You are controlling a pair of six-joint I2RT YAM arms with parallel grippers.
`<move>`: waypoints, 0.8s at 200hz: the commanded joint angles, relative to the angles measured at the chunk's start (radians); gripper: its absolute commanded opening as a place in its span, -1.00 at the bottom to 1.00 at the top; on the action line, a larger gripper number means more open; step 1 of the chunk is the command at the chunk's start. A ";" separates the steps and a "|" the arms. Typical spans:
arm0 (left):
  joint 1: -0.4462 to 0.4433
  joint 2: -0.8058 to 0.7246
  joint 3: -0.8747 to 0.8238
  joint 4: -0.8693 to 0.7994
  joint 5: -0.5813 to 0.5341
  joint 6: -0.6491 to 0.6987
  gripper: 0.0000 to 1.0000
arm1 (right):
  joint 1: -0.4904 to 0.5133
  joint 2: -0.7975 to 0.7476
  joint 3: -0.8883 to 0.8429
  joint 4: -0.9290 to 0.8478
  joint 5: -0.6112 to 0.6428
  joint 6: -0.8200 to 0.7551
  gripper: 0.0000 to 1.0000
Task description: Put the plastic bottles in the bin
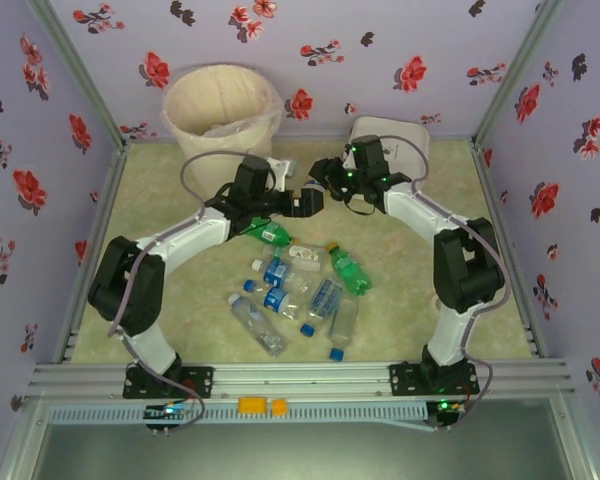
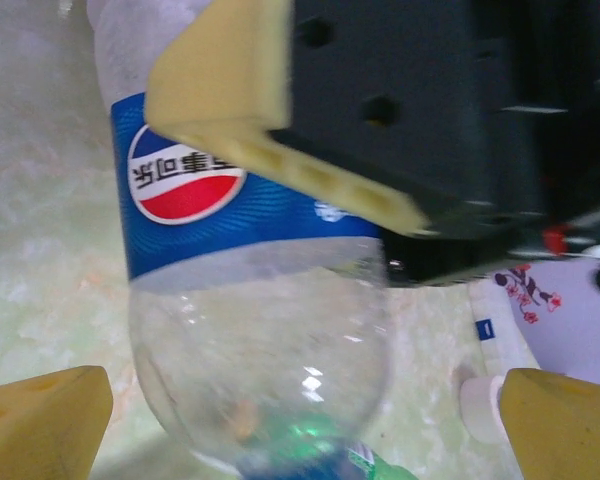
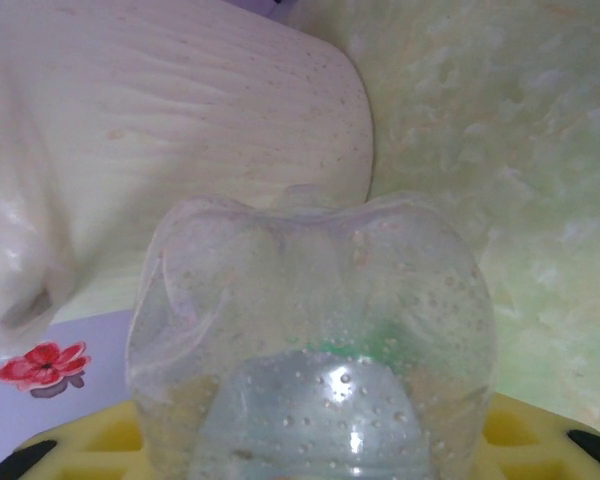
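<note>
Closest to the right wrist camera is the dimpled base of a clear Pepsi bottle [image 3: 310, 340] with droplets inside. It sits between the yellow fingers [image 3: 520, 440] of the right hand [image 1: 328, 186], which is closed on it. From the left wrist, one of those fingers lies pressed across the bottle's blue label. The left hand [image 2: 300, 440] is spread wide, with a finger [image 2: 40, 420] on either side of the bottle's clear neck end and a gap showing on each side. From above, the two hands meet nose to nose over the middle of the desk [image 1: 150, 190], just beyond the pile. The other bottles [image 1: 300, 290] lie loose on the desk between the arms, mostly clear with blue labels and caps. A green bottle [image 1: 350, 270] lies at the pile's right edge, and a second green bottle [image 1: 265, 233] is partly under the left arm. The bin [image 1: 222, 105], lined with a pale bag, stands at the far left corner, well apart from the pile. In the right wrist view its cream wall [image 3: 180, 150] rises behind the held bottle. A white box [image 1: 405, 140] sits at the far side behind the right hand.
</note>
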 commanded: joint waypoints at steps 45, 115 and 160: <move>0.028 0.068 0.122 -0.094 0.016 0.101 0.96 | -0.001 -0.053 -0.006 0.040 -0.054 0.023 -0.06; 0.028 0.073 0.120 -0.069 0.063 0.070 0.45 | -0.001 -0.061 -0.024 0.062 -0.067 0.039 -0.02; 0.012 0.055 0.082 -0.040 0.067 0.042 0.50 | 0.009 -0.057 -0.020 0.082 -0.070 0.054 0.01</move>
